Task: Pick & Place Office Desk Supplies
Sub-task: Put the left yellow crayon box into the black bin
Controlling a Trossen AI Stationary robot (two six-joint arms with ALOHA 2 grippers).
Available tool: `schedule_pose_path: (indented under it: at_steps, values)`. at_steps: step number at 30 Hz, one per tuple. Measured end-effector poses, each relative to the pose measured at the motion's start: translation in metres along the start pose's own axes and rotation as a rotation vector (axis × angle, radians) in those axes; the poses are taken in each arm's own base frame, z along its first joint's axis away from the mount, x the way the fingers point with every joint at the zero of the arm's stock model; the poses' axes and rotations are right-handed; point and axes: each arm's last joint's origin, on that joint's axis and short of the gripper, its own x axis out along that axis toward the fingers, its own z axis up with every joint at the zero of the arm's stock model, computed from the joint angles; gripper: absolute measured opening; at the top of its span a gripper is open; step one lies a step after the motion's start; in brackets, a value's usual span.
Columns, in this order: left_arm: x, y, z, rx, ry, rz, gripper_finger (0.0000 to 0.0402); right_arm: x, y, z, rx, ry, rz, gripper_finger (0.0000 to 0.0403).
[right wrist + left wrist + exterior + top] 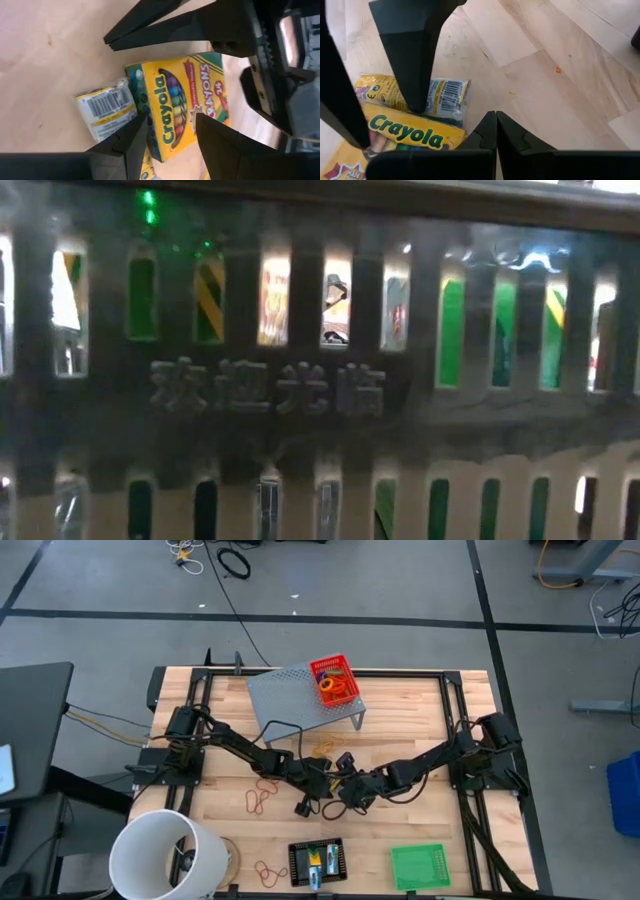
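3 mesh trays (335,679), 1 crayon box (177,107), 1 riser (290,697).

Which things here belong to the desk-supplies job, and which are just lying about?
Job: crayon box, barcoded packet, rubber bands, red tray, black tray, green tray.
Lying about: grey riser, white bucket, floor cables.

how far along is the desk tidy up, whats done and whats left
Done: the red tray on the riser holds orange rings.
In hand: the open right gripper straddles the crayon box, not yet closed; the shut left gripper is beside it.
Left: rubber bands lie loose on the table; the green tray looks empty.
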Motion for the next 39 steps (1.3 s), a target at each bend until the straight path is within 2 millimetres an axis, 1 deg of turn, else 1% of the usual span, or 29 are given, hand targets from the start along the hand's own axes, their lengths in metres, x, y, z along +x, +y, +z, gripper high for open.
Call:
schedule_pose_path:
  at_steps: [6, 10, 13, 16, 17, 18, 23, 27, 31, 39]
  values:
    - [0.0, 0.0, 0.0, 0.0, 0.0, 0.0, 0.0001, 0.01, 0.001, -0.003, 0.0, -0.004, 0.033, 0.0168]
    - [0.0, 0.0, 0.0, 0.0, -0.002, -0.006, 0.0001, 0.02, 0.006, -0.003, -0.023, 0.002, 0.028, 0.0145]
    - [0.0, 0.0, 0.0, 0.0, -0.002, -0.006, 0.0001, 0.023, 0.008, -0.003, -0.033, 0.002, 0.026, 0.0103]
    - [0.0, 0.0, 0.0, 0.0, -0.002, -0.005, 0.0001, 0.022, 0.01, -0.001, -0.053, 0.006, 0.018, 0.0034]
    - [0.0, 0.0, 0.0, 0.0, -0.002, -0.006, 0.0001, 0.021, 0.011, -0.001, -0.06, 0.015, 0.006, 0.0019]
    - [0.0, 0.0, 0.0, -0.002, -0.002, -0.007, 0.0001, 0.02, 0.013, 0.0, -0.073, 0.027, -0.009, 0.0013]
    - [-0.002, -0.004, 0.003, -0.01, -0.021, -0.062, 0.0001, 0.016, 0.02, 0.004, -0.107, 0.063, -0.062, 0.0003]
    - [-0.009, -0.01, 0.014, 0.008, -0.058, -0.083, 0.0001, 0.007, 0.025, 0.009, -0.111, 0.059, -0.069, 0.0002]
    - [-0.023, -0.013, 0.029, 0.025, -0.093, -0.071, 0.0001, -0.004, 0.027, 0.013, -0.1, 0.045, -0.076, 0.0001]
    - [-0.063, -0.019, 0.057, 0.05, -0.104, 0.103, 0.0001, -0.026, 0.034, 0.022, -0.102, 0.019, -0.076, 0.0001]
